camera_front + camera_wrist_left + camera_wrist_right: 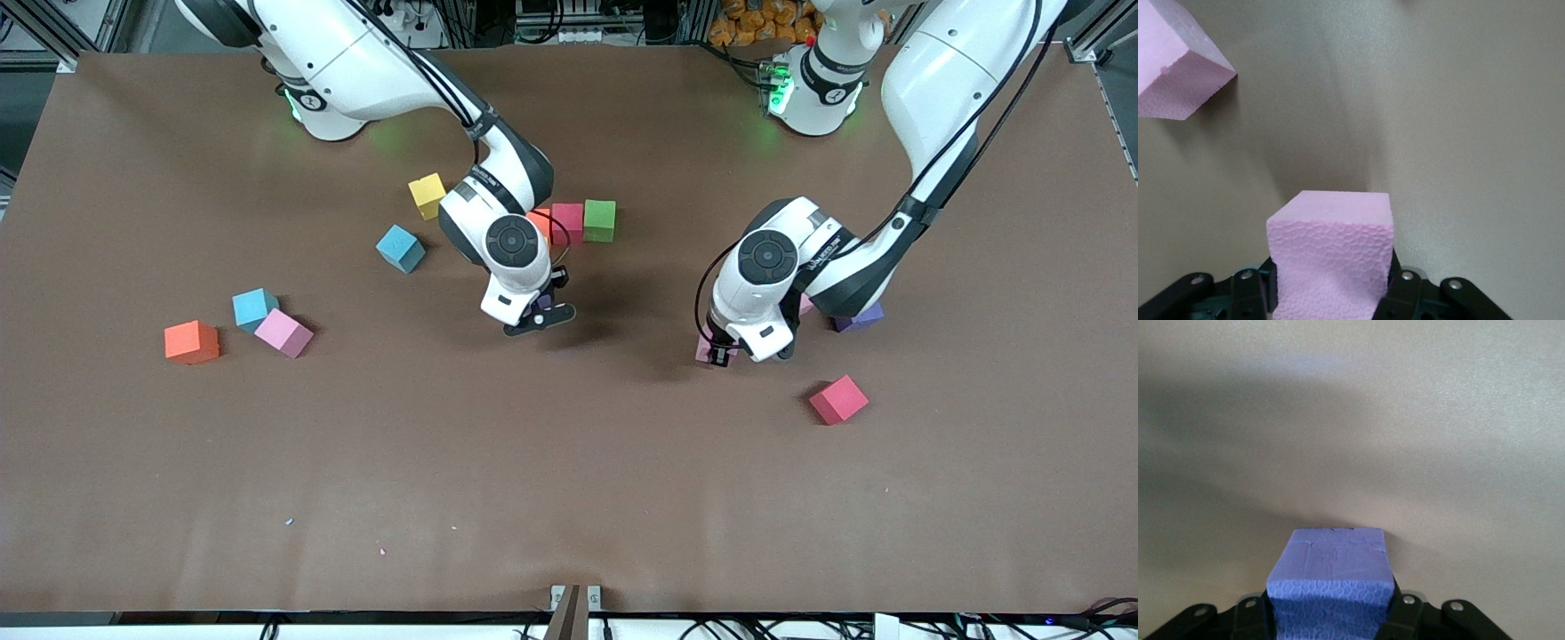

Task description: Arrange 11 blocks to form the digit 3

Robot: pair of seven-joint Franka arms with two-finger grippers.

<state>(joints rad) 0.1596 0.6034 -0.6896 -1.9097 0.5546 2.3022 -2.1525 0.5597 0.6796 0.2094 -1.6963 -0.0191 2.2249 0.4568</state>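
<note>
Brown table (569, 498) lies bare across the lower frame; left gripper (717, 352) clamps a pink block (1331, 260), right gripper (538, 318) a purple block (1331, 580).

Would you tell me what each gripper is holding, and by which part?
The left gripper clamps a pink block by two opposite side faces; the right gripper likewise clamps a purple block.

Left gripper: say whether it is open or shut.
Shut on a pink block. In the left wrist view, the left gripper has its fingers pressed against both sides of the block.
</note>
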